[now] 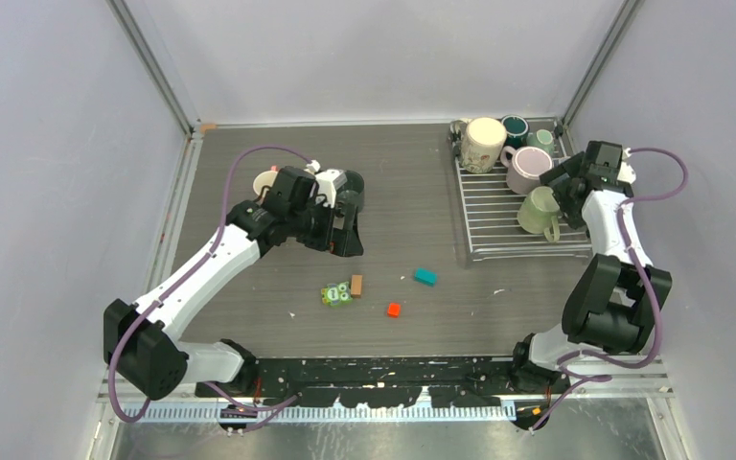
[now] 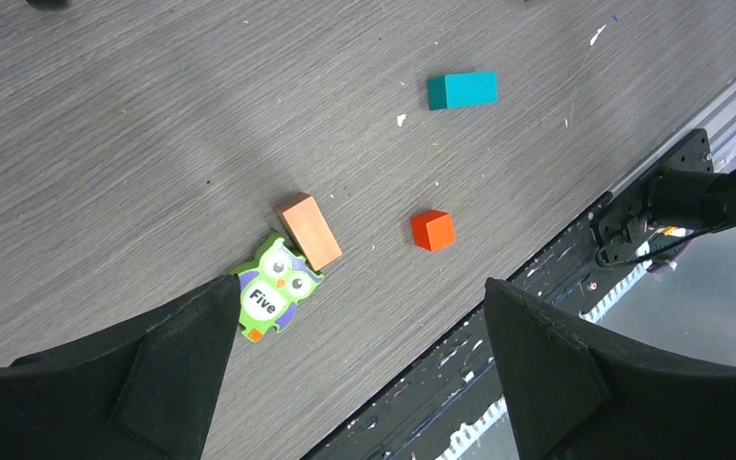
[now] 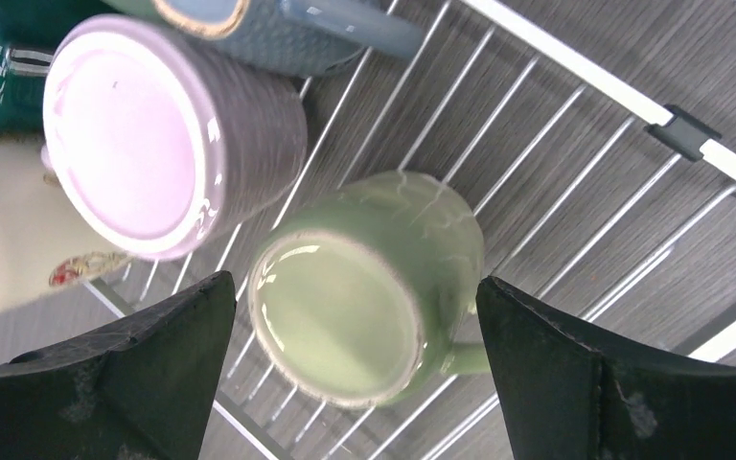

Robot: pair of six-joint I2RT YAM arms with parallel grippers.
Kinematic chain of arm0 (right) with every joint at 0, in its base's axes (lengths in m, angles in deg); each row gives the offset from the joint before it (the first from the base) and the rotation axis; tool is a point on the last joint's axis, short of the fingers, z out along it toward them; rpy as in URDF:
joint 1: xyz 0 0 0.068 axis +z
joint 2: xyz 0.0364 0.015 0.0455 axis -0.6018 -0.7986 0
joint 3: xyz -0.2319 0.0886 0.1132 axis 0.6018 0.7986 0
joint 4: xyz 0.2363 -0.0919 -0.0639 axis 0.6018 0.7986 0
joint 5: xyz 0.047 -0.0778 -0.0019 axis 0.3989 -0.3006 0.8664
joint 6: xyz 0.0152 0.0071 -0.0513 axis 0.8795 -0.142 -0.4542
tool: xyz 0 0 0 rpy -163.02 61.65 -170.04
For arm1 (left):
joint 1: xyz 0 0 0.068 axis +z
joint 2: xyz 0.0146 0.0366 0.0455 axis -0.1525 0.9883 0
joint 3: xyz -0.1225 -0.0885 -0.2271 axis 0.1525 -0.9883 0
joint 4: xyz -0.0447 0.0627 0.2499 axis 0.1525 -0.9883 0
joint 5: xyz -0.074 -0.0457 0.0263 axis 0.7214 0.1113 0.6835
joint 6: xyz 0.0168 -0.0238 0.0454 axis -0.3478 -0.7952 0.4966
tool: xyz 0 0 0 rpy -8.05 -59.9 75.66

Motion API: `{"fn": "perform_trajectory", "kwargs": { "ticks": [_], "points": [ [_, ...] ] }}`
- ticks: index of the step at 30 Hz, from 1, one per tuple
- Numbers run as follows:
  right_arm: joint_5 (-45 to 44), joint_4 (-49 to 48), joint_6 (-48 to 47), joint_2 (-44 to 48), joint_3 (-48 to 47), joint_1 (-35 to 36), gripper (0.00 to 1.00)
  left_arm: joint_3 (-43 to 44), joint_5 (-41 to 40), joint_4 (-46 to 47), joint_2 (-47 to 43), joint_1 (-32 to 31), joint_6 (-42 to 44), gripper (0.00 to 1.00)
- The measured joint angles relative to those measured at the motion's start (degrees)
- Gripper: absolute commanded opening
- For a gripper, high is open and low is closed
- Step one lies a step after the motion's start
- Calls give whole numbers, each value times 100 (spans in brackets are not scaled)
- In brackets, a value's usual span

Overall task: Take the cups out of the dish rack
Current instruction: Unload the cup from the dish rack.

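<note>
Dish rack (image 1: 498, 230): it is placed at the far right of the counter (image 1: 402, 182), close to the right wall. Its thin wire bars are well seen in the right wrist view (image 3: 556, 134).
Cups on rack: five are counted, four kept in the far part of the rack and one in the nearer half.
Pale green cup (image 1: 540, 211): it is the nearest one, just beside the mauve-pink cup (image 1: 525, 170). In the right wrist view it (image 3: 364, 287) is seen on the bars with its handle turned to the lower right.
Other cups: a cream cup (image 1: 484, 144), a dark teal cup (image 1: 515, 126) and a light teal cup (image 1: 540, 140) are grouped at the far end.
Right gripper (image 1: 567, 187): its fingers are spread wide apart. It (image 3: 355, 283) is held above the pale green cup, one finger seen at each side, and nothing is clamped.
Left gripper (image 1: 345, 228): its fingers are also spread wide and nothing is held. It (image 2: 359, 316) is held over the middle of the counter, well apart from the rack.
Small things under left gripper: an owl puzzle piece (image 2: 273, 287) is touched by a brown block (image 2: 309, 230). An orange cube (image 2: 432, 230) lies near them, and a teal block (image 2: 462, 89) lies further off.
</note>
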Motion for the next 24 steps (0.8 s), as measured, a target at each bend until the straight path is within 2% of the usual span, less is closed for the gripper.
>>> {"fn": "perform_trajectory", "kwargs": {
  "ticks": [9,24],
  "points": [
    [-118,103,-363,651,299,251,100,0,63,2,15,-22,0,100],
    [22,37,-581,737,704,310,100,0,81,0,20,-59,0,100]
  ]
}}
